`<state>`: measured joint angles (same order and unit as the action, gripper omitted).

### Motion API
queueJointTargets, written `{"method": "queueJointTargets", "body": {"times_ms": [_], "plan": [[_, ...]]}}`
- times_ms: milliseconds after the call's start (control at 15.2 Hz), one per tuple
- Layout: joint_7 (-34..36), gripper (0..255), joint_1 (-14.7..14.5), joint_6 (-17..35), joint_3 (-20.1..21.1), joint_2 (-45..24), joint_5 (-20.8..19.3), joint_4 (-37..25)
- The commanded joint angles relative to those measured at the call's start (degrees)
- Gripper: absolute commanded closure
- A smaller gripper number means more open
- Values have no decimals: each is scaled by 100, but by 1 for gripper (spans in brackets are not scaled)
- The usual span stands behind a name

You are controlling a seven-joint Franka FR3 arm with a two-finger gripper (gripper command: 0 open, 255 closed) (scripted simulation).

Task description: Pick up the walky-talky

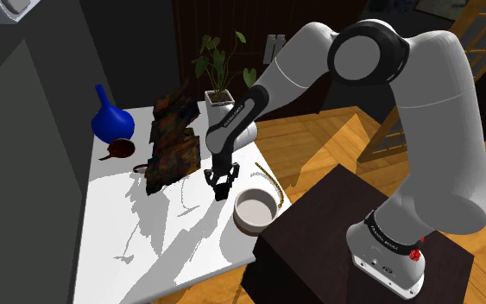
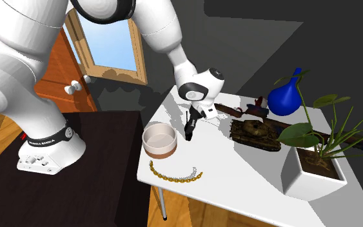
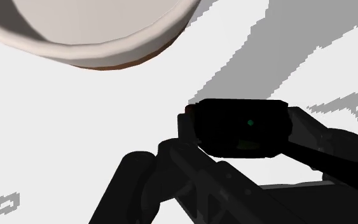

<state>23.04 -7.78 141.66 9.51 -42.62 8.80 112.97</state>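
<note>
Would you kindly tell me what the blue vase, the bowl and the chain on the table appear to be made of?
The blue vase looks smooth and evenly coloured, so possibly glazed ceramic or glass. The bowl is matte, pale inside and reddish-brown outside, perhaps earthenware. The chain shows gold-coloured links, so it is likely metal.

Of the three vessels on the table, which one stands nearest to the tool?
The white bowl, beside the tool; the blue vase and the plant pot stand farther.
</note>
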Motion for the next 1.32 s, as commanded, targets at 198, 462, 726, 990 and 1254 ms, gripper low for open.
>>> {"method": "queueJointTargets", "body": {"times_ms": [198,462,726,990,1254], "plan": [[5,255,7,-35,3,72,4,50],[33,255,27,-211,23,365,18,163],[60,255,47,-400,43,650,32,257],[87,255,67,-600,62,927,47,332],[102,255,78,-712,72,1072,55,364]]}}
